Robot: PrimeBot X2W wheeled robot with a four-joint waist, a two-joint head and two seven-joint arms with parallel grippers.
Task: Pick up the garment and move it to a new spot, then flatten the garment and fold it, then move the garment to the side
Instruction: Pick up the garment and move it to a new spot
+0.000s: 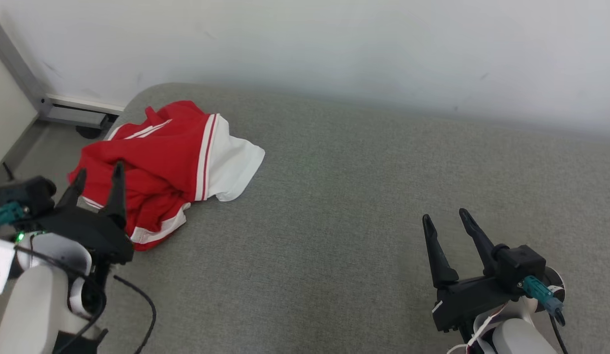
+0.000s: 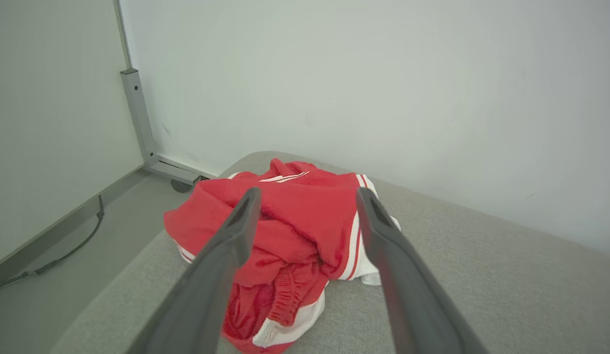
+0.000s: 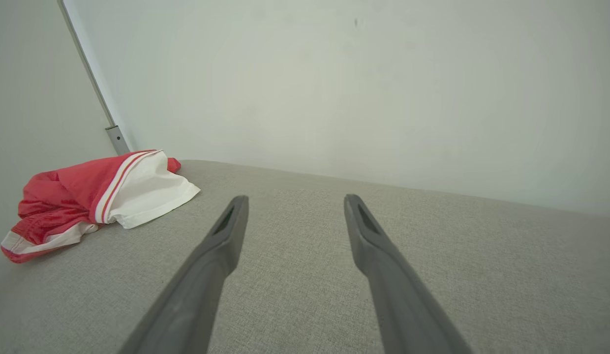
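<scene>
1. While the garment lies crumpled at the far-left corner of the grey pad, I have nothing gripped.
2. Left gripper: fingers spread wide, empty, at the heap's near-left side. Its wrist view has them framing the red cloth. Contact: can't tell.
3. Right gripper: also spread and empty, near right, well apart from the garment.
4. Risk: the heap sits right by the pad's left edge, with floor below. A pushing or sideways approach could shove it over.
5. Risk: it's bunched in several layers. A deep pinch would likely take more than one, and I judge that makes flattening harder. A shallow pinch on slick-looking fabric could slip out mid-lift.
6. Risk: a one-arm lift leaves most of the cloth dangling and dragging across the pad. The right arm is too far off to help.
7. Risk: the loose cable at the left arm could snag if I swing that arm.
8. Writing: none readable on the garment, just white stripes and a white panel. Small white tag on the left arm, marks too small to read.
</scene>
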